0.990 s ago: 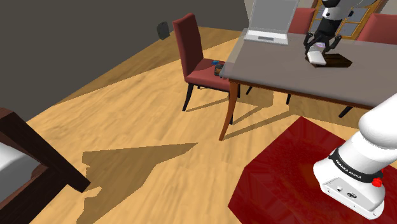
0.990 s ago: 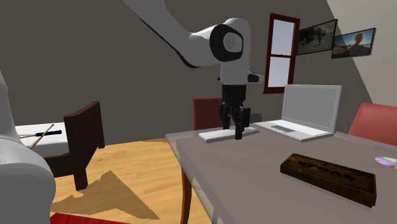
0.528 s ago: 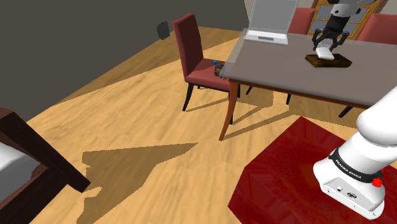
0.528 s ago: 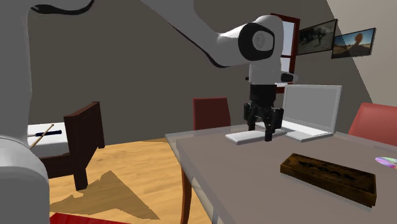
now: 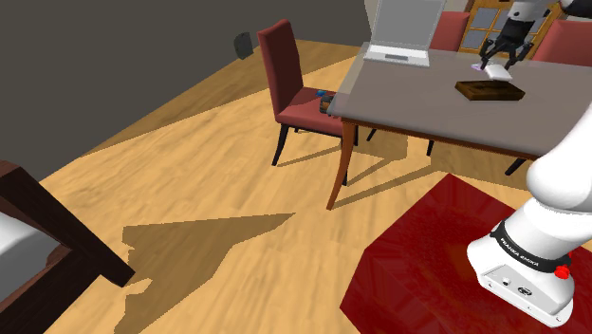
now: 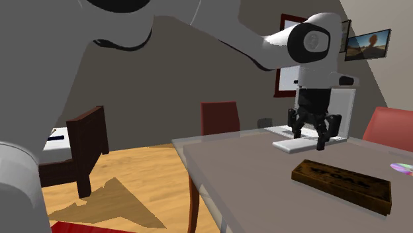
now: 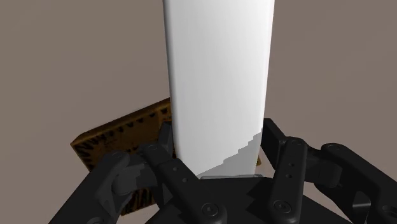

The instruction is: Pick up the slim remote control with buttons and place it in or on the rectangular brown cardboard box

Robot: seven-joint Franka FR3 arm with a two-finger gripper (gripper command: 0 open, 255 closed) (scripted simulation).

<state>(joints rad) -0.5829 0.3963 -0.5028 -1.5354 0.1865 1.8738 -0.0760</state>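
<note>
The remote (image 7: 219,83) is a long, plain white slab with no buttons showing, and my black gripper (image 7: 216,162) is shut on its near end. In the shoulder view the gripper (image 5: 500,63) holds the remote (image 5: 494,71) above the grey table (image 5: 427,104), just beyond the far edge of the flat brown box (image 5: 489,90). From the second exterior view the gripper (image 6: 310,138) and remote (image 6: 291,143) hang in front of the laptop, up and left of the box (image 6: 341,184). Under the gripper, the box's corner (image 7: 121,137) lies off to one side of the remote.
An open laptop (image 5: 403,33) stands at the table's far side, close behind the gripper. A red chair (image 5: 289,81) is tucked at the table's end and another (image 6: 394,129) beyond the box. A red rug (image 5: 427,256) lies by the stand (image 5: 527,275).
The arm has carried the remote across the table, to the right in both exterior views, from before the box to just past its far edge near the laptop. The grip stayed shut.
</note>
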